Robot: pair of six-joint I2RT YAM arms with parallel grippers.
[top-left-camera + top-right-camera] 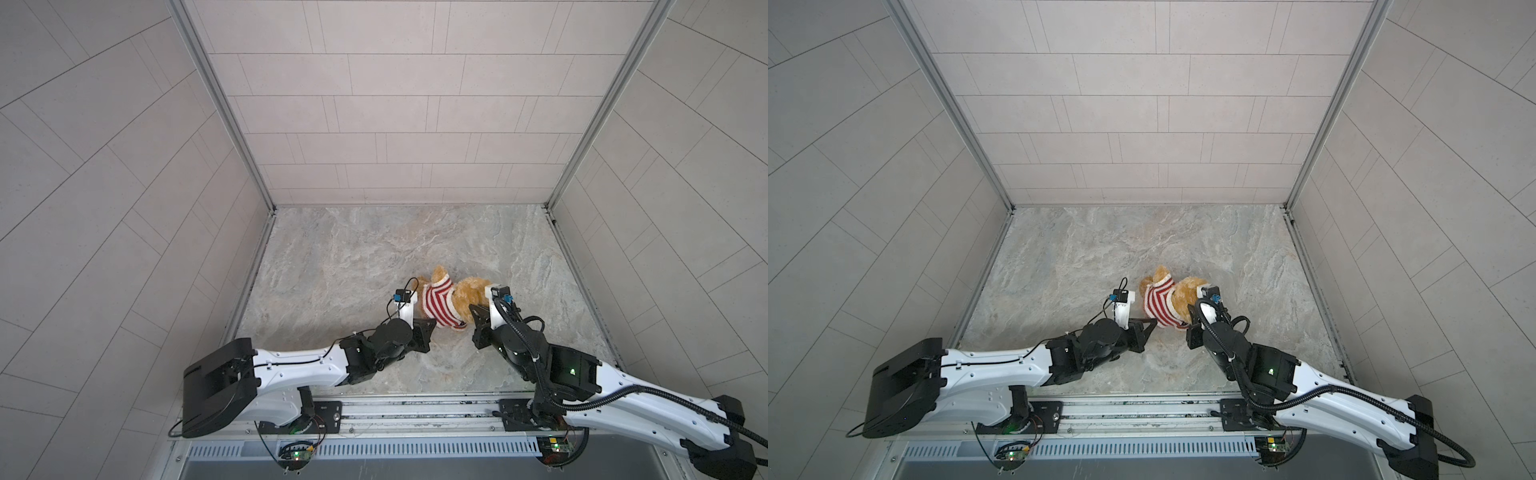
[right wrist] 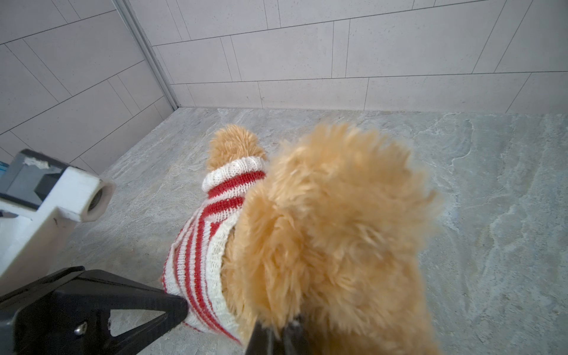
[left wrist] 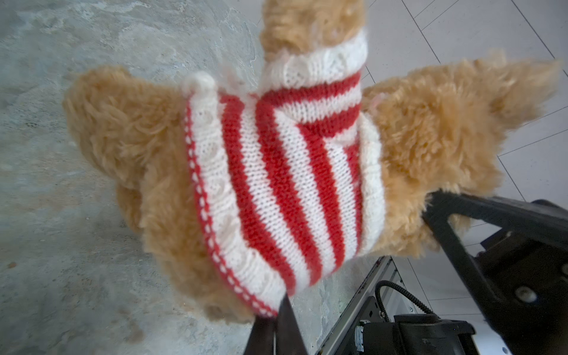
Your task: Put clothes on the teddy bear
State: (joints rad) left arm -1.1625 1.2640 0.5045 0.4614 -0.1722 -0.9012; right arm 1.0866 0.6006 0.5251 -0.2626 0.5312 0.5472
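The teddy bear lies on the marbled table, wearing a red-and-white striped sweater over its body. One furry arm pokes out of a sleeve. My left gripper is shut on the sweater's bottom hem. My right gripper is shut on the fur of the bear's head, from the opposite side. The bear's face is hidden.
Tiled walls enclose the table at the back and both sides. A metal rail runs along the front edge. Bare table lies behind the bear. The two grippers stand close together, with the left one's finger near the right one.
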